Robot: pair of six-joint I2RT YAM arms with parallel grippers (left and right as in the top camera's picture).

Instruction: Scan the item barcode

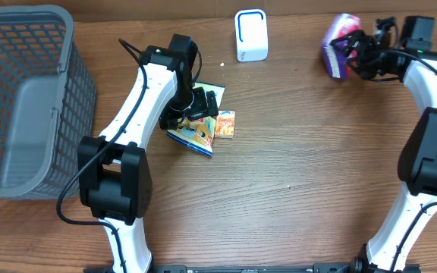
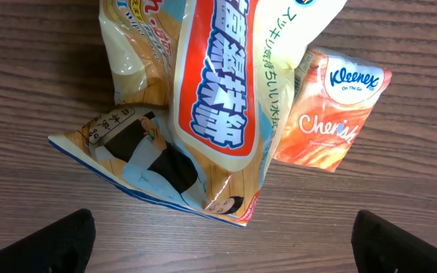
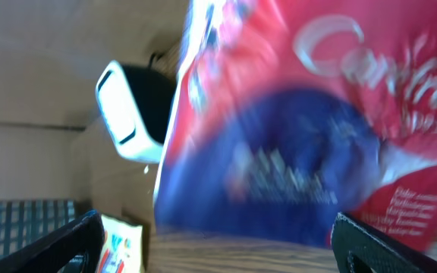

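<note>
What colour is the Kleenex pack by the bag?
The Kleenex pack is orange with a white logo, clearest from left wrist.

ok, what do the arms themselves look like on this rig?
The left arm and right arm have white link shells with black joint housings. The gripper fingers are black and blunt. A black cable loops beside the left arm. No markings legible.

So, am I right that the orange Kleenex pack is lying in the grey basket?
Not quite: the orange Kleenex pack is lying on the wooden table beside the bag, apart from the grey basket, as the overhead view shows.
</note>
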